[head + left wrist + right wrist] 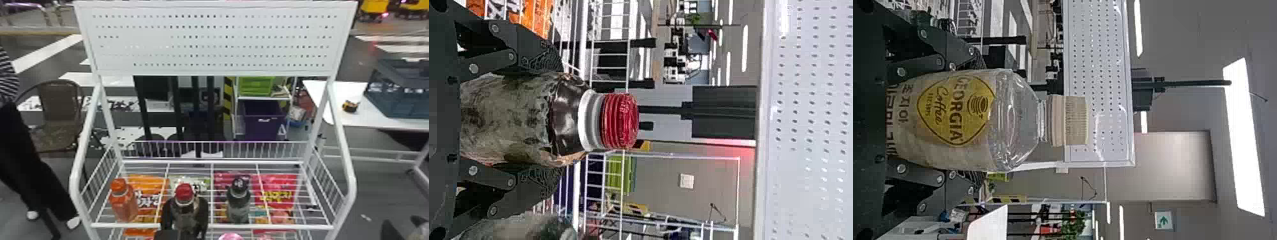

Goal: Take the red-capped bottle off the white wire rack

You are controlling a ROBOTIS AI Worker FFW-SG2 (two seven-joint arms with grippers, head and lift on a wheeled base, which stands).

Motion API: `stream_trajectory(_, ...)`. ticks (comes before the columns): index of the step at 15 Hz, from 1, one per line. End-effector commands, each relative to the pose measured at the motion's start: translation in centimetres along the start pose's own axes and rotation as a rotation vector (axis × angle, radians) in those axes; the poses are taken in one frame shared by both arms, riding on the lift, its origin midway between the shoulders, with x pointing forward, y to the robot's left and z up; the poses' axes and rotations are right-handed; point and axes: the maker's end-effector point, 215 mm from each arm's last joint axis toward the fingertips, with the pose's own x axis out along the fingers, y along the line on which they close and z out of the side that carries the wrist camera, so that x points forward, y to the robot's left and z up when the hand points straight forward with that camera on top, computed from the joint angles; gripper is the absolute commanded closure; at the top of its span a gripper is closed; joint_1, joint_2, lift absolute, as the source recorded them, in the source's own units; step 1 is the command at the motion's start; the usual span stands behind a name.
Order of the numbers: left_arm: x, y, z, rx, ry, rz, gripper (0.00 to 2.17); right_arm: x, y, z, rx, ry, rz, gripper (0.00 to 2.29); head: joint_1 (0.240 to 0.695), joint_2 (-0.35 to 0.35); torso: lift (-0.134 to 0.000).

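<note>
With my right gripper (pixel 978 119) I hold a clear bottle (pixel 1015 117) upright, a finger on either side. Its pale label (pixel 910 125) bears a yellow emblem (pixel 955 110), its cap (pixel 1071 120) is cream. Beyond it I see a perforated white panel (pixel 1098 60), a bright ceiling light (pixel 1245 140) and a green sign (pixel 1163 220).

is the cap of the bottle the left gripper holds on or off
On: the red cap sits on the neck of the bottle, right against the white ring.
</note>
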Motion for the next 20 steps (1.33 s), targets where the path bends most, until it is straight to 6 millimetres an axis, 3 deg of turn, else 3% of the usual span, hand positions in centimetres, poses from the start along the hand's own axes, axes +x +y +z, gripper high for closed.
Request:
stream_trajectory(1, -3.9, 0.6, 3.5, 0.03, -0.013, -0.013, 2.15, 0.3, 0.2, -0.5, 0.005, 0.008, 0.006, 1.38, 0.499, 0.0, 0.0)
stream_trajectory(4, -7.9, 3.0, 7.2, 0.091, -0.034, 0.008, 2.15, 0.6, 0.6, -0.9, 0.014, 0.017, 0.012, 1.38, 0.499, 0.0, 0.0)
stream_trajectory(6, -9.2, 6.1, 8.9, 0.096, -0.043, 0.046, 2.15, 0.6, 0.7, -0.9, 0.018, 0.016, 0.014, 1.38, 0.499, 0.0, 0.0)
stream_trajectory(9, -9.5, 11.4, 10.5, 0.116, -0.06, 0.105, 2.15, 0.2, 0.9, -0.8, 0.021, 0.013, 0.014, 1.38, 0.499, 0.0, 0.0)
stream_trajectory(13, -8.6, 16.2, 10.6, 0.084, -0.047, 0.111, 2.15, -0.1, 1.4, -1.0, 0.042, 0.017, 0.017, 1.38, 0.499, 0.0, 0.0)
stream_trajectory(20, -8.5, 16.7, 11.4, 0.071, -0.057, 0.115, 2.15, -0.2, 1.9, -0.6, 0.05, 0.004, 0.015, 1.38, 0.499, 0.0, 0.0)
